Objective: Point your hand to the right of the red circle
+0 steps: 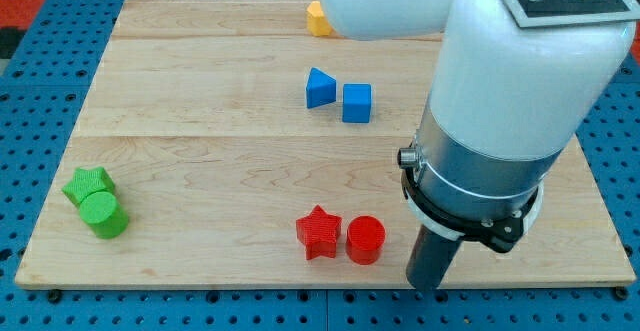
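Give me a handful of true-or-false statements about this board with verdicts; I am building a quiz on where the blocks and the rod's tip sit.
1. The red circle lies to the view's right of the red star. True.
2. My tip is at the view's left of the red circle. False: it is at the circle's right, near the board's bottom edge.
3. The blue cube sits beside a blue triangular block. True.
4. The two green blocks are at the view's top right. False: the green star and green circle are at the view's left.
5. The orange block lies close to the red pair. False: it is at the view's top edge, partly hidden by the arm.
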